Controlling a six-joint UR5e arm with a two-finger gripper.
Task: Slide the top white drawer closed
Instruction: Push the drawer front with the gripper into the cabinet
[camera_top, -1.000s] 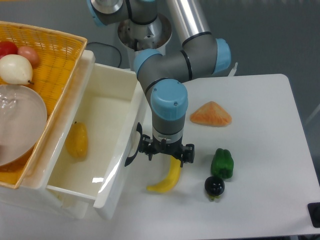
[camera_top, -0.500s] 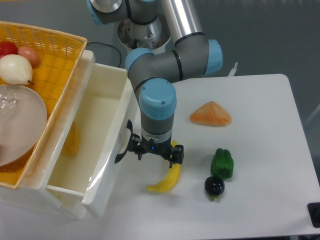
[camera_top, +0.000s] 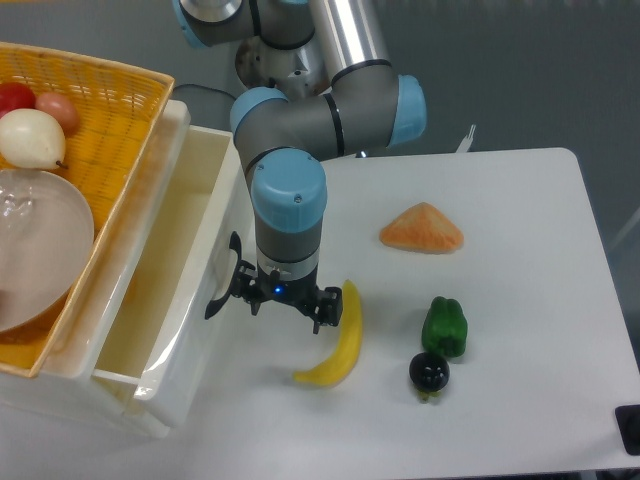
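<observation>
Camera view: low in the middle of the frame lies a yellow banana (camera_top: 336, 352), with a small black fruit (camera_top: 429, 372) and a green pepper (camera_top: 444, 327) to its right on the white table (camera_top: 520, 250). Just left of the banana, the gripper (camera_top: 283, 300) points down, pressed against the front of the top white drawer (camera_top: 190, 290) by its black handle (camera_top: 222, 285). Its fingers are spread wide open. The drawer sticks out partly at lower left. Farther up, an orange wedge (camera_top: 422, 229) sits alone. At upper left, a yellow basket (camera_top: 105, 110) holds fruit and a pale pinkish bowl (camera_top: 35, 250).
</observation>
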